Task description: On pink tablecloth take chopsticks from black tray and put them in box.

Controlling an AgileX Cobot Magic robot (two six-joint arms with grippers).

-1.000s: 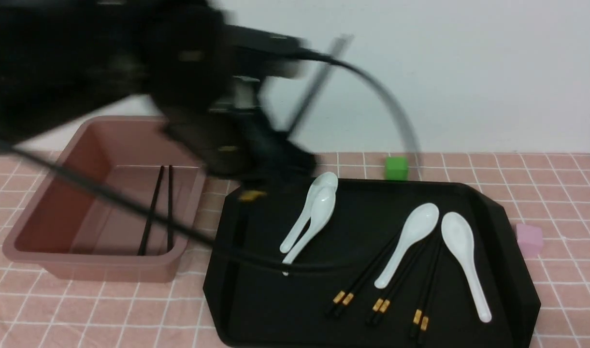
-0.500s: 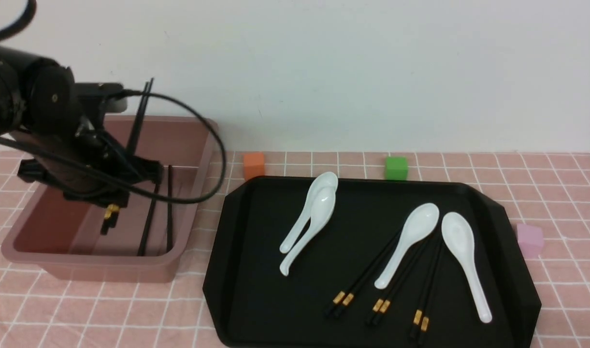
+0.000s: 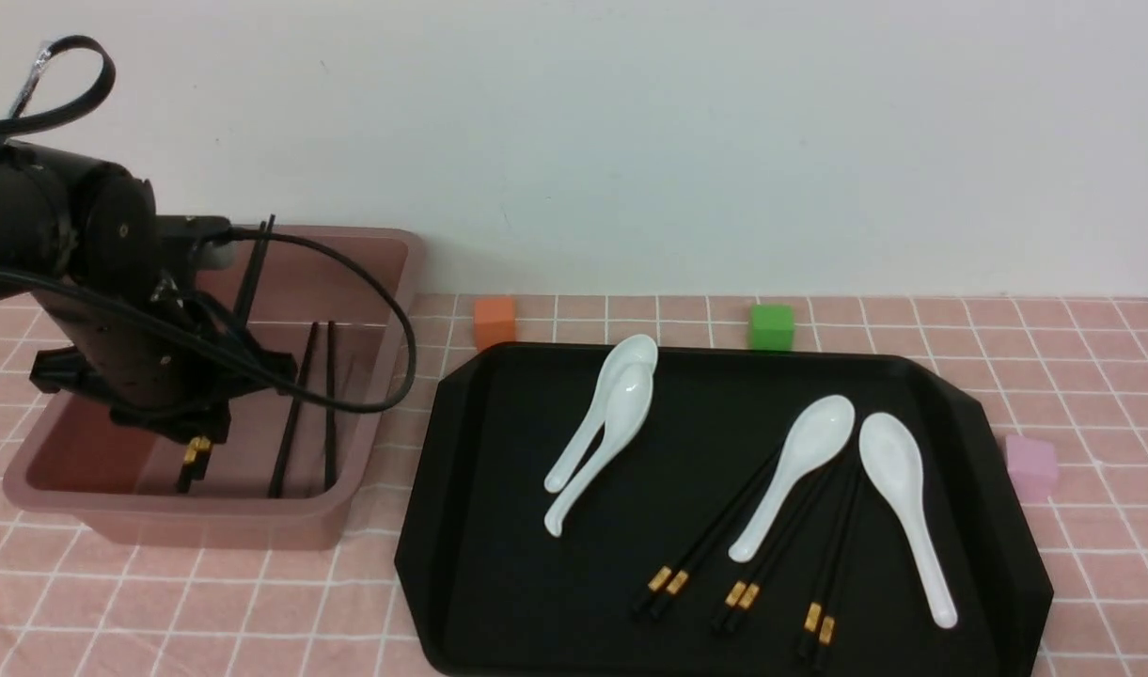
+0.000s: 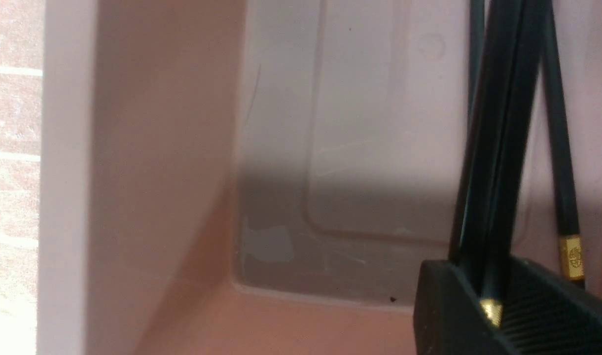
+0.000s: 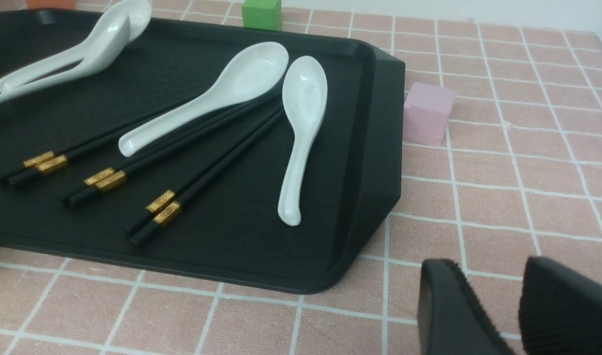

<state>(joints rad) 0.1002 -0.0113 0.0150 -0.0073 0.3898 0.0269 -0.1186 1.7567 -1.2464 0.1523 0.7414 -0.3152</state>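
Note:
My left gripper (image 3: 194,444) is opening to release a pair of black chopsticks (image 3: 244,282), still steeply tilted inside the dusty-pink box (image 3: 207,528), gold-banded ends down near the floor. In the left wrist view these chopsticks (image 4: 498,148) run up from my gripper (image 4: 489,306) over the box floor (image 4: 379,123). Another pair (image 3: 310,404) lies in the box. Three more pairs (image 3: 780,555) lie on the black tray (image 3: 423,555), partly under spoons. My right gripper (image 5: 498,315) is open and empty over the pink tablecloth (image 5: 503,207), beside the tray (image 5: 374,172).
Several white soup spoons (image 3: 611,414) lie on the tray among the chopsticks. An orange cube (image 3: 494,322) and a green cube (image 3: 771,327) stand behind the tray. A pink cube (image 3: 1030,465) stands at its right. A white wall closes the back.
My left arm swung left from above the tray's far corner to over the box, then lowered the held chopsticks deeper into it. The tray's things have not moved.

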